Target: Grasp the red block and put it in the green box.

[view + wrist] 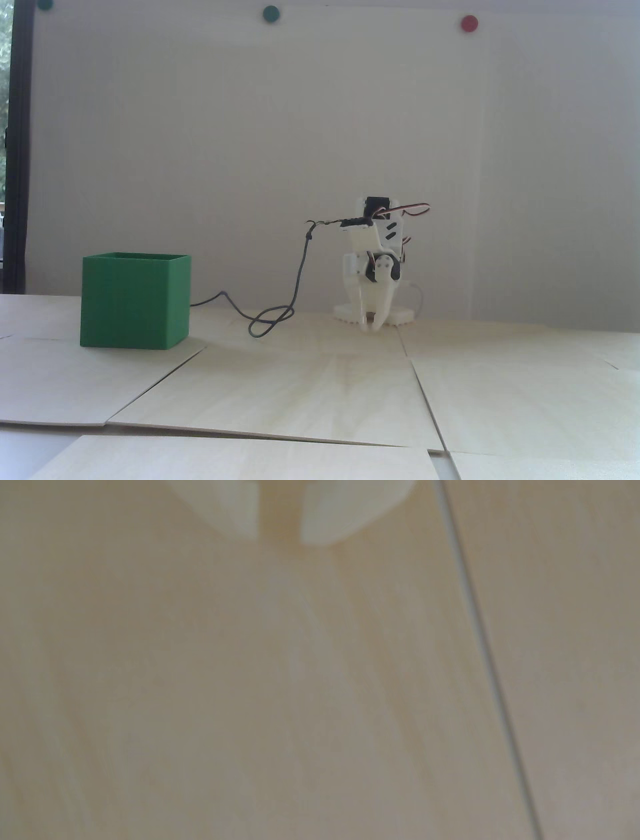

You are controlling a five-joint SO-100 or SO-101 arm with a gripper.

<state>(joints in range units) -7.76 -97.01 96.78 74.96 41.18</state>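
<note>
The white gripper (372, 325) hangs low over the plywood table (310, 390), fingers narrowly parted around nothing, well apart from the green box (135, 302), whose inside is hidden.

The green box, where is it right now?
In the fixed view, the green box sits on the wooden table at the left, near the wall, with the black cable between it and the white gripper to its right.
</note>
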